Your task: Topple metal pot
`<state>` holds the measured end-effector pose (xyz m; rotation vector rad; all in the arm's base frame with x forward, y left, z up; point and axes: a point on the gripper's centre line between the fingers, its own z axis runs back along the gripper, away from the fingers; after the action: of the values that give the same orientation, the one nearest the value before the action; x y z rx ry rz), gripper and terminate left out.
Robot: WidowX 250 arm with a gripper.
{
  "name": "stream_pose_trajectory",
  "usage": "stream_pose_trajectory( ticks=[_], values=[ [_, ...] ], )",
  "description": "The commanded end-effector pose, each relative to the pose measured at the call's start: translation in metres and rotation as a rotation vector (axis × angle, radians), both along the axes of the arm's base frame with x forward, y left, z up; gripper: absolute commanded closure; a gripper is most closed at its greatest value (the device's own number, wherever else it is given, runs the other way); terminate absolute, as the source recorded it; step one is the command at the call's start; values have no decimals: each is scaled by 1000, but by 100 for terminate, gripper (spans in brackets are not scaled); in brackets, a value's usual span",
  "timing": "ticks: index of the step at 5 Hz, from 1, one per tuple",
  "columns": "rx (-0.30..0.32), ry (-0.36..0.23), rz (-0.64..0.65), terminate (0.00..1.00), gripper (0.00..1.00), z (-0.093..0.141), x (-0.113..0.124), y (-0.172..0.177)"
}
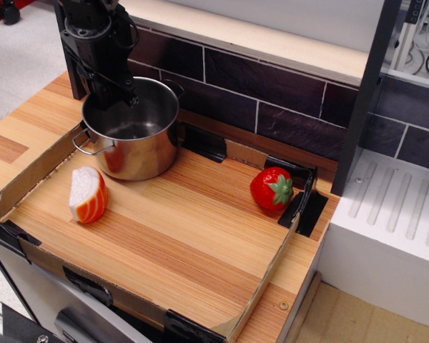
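Note:
The metal pot (136, 146) stands upright at the back left of the wooden tray, shiny, with a wire loop handle (88, 145) facing front left. My gripper (116, 98) hangs from the black arm over the pot's back-left rim, its dark fingers close together and their tips at or just inside the rim. I cannot tell whether they pinch the rim. The pot's inside looks empty.
A toy strawberry (272, 189) lies at the tray's back right. An orange-and-white toy piece (88, 194) lies just in front of the pot. The cardboard-edged tray (186, 236) has low walls; a dark tiled wall (272, 86) runs behind, a white block (393, 221) at right.

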<state>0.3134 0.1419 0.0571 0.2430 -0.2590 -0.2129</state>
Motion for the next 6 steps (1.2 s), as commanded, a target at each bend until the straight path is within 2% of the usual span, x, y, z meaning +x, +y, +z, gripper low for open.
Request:
stream_pose_trajectory(
  ticks=[1,3,4,5,6],
  values=[
    [-4,-115,-6,0,100,45,8,-16],
    [-15,-142,-91,0,100,70,-18,-55],
    [40,-187,-156,0,100,73,-34,-71],
    [208,-264,-223,0,100,63,-53,-82],
    [344,-304,-264,0,100,56,-59,-87]
  ],
)
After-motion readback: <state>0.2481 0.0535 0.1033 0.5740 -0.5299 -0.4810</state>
